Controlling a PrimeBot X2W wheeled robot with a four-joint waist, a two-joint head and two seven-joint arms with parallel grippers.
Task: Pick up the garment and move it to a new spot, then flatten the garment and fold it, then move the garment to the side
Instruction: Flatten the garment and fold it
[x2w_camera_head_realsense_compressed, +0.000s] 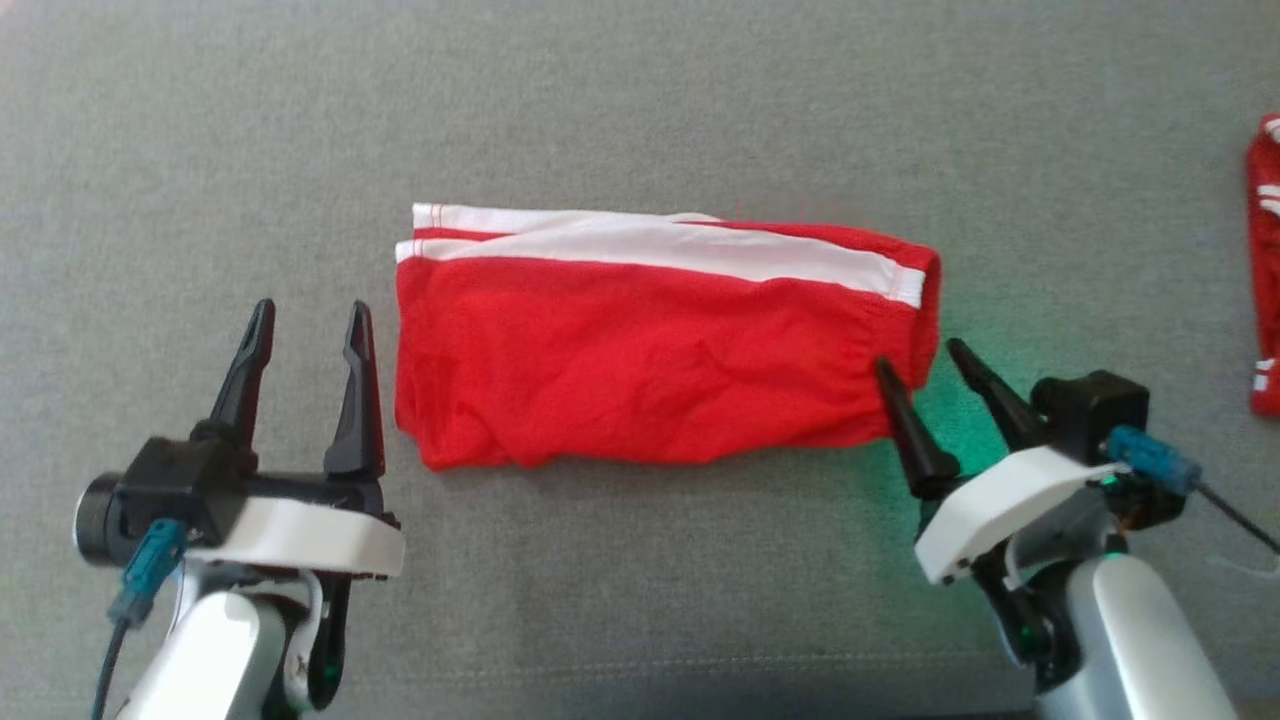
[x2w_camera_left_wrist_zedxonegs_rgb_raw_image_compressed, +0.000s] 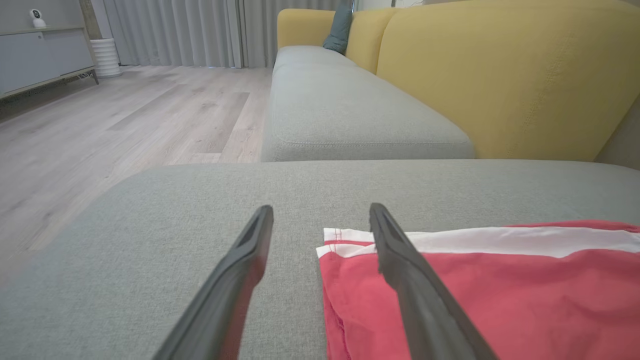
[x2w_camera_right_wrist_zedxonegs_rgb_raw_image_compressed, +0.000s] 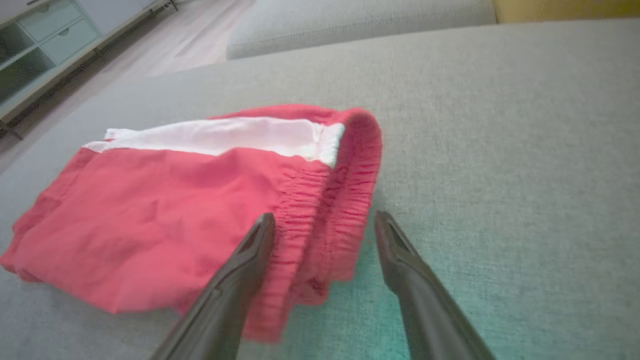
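Red garment (x2w_camera_right_wrist_zedxonegs_rgb_raw_image_compressed: 165, 215) with white stripe, lying folded on grey cushion (x2w_camera_right_wrist_zedxonegs_rgb_raw_image_compressed: 500, 125); right gripper (x2w_camera_right_wrist_zedxonegs_rgb_raw_image_compressed: 325, 216) spread wide, elastic waistband end between jaws, green glow beneath

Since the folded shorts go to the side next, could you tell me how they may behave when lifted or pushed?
The red shorts are thin, wrinkled cloth, so probably floppy: lifted by one edge, the fold would likely sag open. Pushed across the grey cushion, they would probably bunch.
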